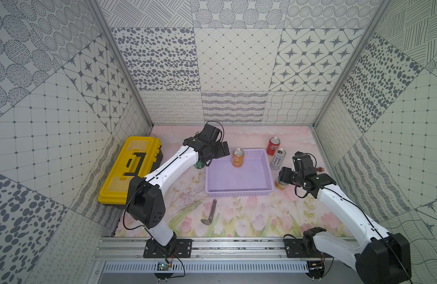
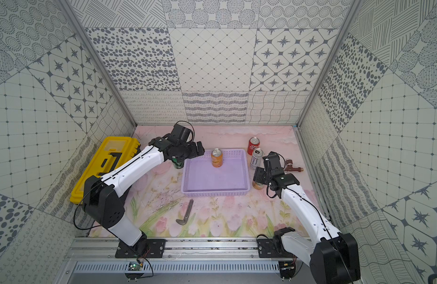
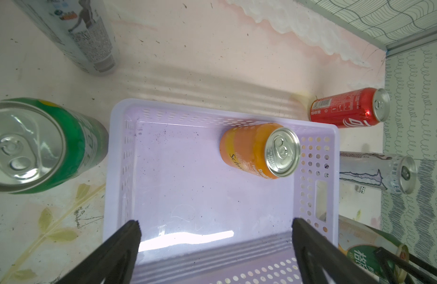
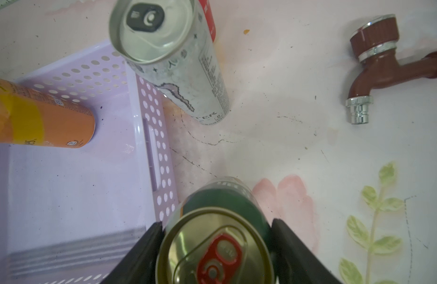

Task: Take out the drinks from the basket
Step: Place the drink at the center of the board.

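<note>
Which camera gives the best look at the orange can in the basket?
The left wrist view: the orange can shows whole, lid and label, standing in the basket. Both top views show it small; the right wrist view crops its top.

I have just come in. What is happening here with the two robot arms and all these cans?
The robot is emptying drink cans out of the lavender basket. Only the orange can is inside it, upright near the far wall. The right gripper is closed on the dark green can, beside the basket and outside it. The left gripper is open and empty above the basket. The green can, red can, silver-white can and second silver-white can stand on the table.
</note>
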{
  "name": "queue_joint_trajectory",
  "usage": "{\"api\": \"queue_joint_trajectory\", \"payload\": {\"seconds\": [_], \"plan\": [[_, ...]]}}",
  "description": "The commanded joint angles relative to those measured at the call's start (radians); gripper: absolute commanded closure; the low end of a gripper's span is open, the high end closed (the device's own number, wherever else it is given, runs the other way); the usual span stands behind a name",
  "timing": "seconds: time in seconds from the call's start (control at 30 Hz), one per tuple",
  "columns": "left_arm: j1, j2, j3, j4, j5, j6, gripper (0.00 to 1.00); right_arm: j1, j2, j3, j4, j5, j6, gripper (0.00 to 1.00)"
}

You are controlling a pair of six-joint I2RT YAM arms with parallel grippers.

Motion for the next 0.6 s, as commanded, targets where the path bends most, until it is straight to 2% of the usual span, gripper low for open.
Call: {"api": "queue_joint_trajectory", "payload": {"seconds": [0.0, 0.23, 0.33, 0.4, 0.5, 0.57], "plan": [[-0.002, -0.001, 0.01, 0.004, 0.005, 0.0, 0.0, 0.003, 0.016, 0.002, 0.132, 0.004, 0.004, 0.48], [-0.003, 0.009, 0.01, 0.002, 0.006, 0.0, 0.0, 0.044, 0.083, 0.008, 0.139, 0.045, 0.002, 0.47], [-0.003, 0.01, 0.011, 0.002, 0.006, 0.0, 0.0, 0.053, 0.094, 0.008, 0.14, 0.065, -0.001, 0.44], [-0.003, 0.013, 0.012, 0.002, 0.008, 0.001, 0.0, 0.055, 0.095, 0.006, 0.141, 0.07, 0.001, 0.36], [-0.005, 0.013, 0.011, 0.002, 0.008, 0.001, 0.0, 0.055, 0.089, 0.003, 0.141, 0.074, 0.01, 0.17], [-0.005, 0.012, 0.01, 0.002, 0.006, 0.001, 0.0, 0.055, 0.082, 0.002, 0.142, 0.075, 0.015, 0.1]]}}
